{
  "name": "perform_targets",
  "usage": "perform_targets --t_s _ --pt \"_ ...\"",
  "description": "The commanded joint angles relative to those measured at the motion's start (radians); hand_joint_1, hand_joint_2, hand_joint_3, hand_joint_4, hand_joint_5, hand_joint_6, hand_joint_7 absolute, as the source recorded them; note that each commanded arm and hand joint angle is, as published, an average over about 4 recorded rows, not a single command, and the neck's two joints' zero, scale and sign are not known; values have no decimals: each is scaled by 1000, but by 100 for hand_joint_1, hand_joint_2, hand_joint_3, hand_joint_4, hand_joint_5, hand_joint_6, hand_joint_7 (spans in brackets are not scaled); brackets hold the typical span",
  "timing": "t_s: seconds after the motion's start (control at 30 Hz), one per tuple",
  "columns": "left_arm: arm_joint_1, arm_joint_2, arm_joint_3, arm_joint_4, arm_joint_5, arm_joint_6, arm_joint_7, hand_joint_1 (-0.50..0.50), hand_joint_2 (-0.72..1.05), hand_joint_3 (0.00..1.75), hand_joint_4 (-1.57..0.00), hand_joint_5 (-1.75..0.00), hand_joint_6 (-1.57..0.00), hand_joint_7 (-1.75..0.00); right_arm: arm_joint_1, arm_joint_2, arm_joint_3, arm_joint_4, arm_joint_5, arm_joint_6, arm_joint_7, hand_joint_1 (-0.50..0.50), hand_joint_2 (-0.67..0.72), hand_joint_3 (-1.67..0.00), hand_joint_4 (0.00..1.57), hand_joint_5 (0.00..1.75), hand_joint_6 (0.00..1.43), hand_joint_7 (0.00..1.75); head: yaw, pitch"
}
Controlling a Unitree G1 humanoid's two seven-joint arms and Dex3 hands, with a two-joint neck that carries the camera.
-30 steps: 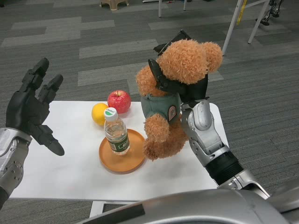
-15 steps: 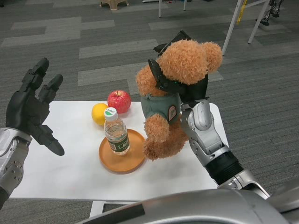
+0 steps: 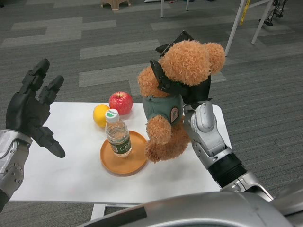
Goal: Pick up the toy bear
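My right hand [image 3: 182, 85] is wrapped around the toy bear [image 3: 177, 94] at the neck, black fingers [image 3: 158, 75] clamped across the join of head and green vest, with the bear upright and lifted clear of the white table [image 3: 61, 170]. The grip sits high on soft plush — that is my worry. I judge the heavy lower body could sag or swing, and the fur might slide through my fingers if I tilt or move fast.

Just below and beside the bear's feet stands a water bottle [image 3: 117, 134] on an orange plate [image 3: 124, 161]; an orange [image 3: 100, 115] and a red apple [image 3: 120, 102] lie behind it. If the bear drops or I lower it carelessly, its legs could knock the bottle over, and the fruit might roll.

My left hand [image 3: 31, 111] hangs out to the left above the table edge, fingers spread and holding nothing — well apart from everything, so too far to catch a slip.
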Motion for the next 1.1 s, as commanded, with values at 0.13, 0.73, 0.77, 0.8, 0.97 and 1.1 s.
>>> perform_targets --t_s 0.13,0.73,0.77,0.8,0.97,1.1 --pt "11 -1 11 -12 3 -9 4 -48 -64 9 0 -31 0 -14 -2 -5 -1 -21 9 -19 -4 -42 -60 -87 17 155 83 154 1 0" --pt "15 -1 14 -16 3 -12 4 -48 -64 9 0 -36 0 -14 -2 -4 -1 -22 9 -19 -4 -44 -60 -87 17 155 83 154 2 4" --pt "15 -1 14 -16 3 -12 4 -48 -64 9 0 -36 0 -14 -2 -4 -1 -22 9 -19 -4 -44 -60 -87 17 155 83 154 1 4" --pt "15 -1 14 -16 3 -12 4 -48 -64 7 0 -36 0 -14 -2 -4 -1 -22 9 -19 -4 -44 -60 -87 17 155 83 154 1 4" --pt "17 -1 14 -16 3 -12 4 -48 -57 9 0 -41 0 -14 -2 -3 0 -22 9 -19 -4 -44 -60 -87 17 155 83 154 2 6" --pt "17 -1 14 -17 3 -12 4 -48 -59 9 0 -33 0 -14 -2 -3 -1 -22 9 -19 -4 -44 -60 -87 17 155 83 154 2 8"
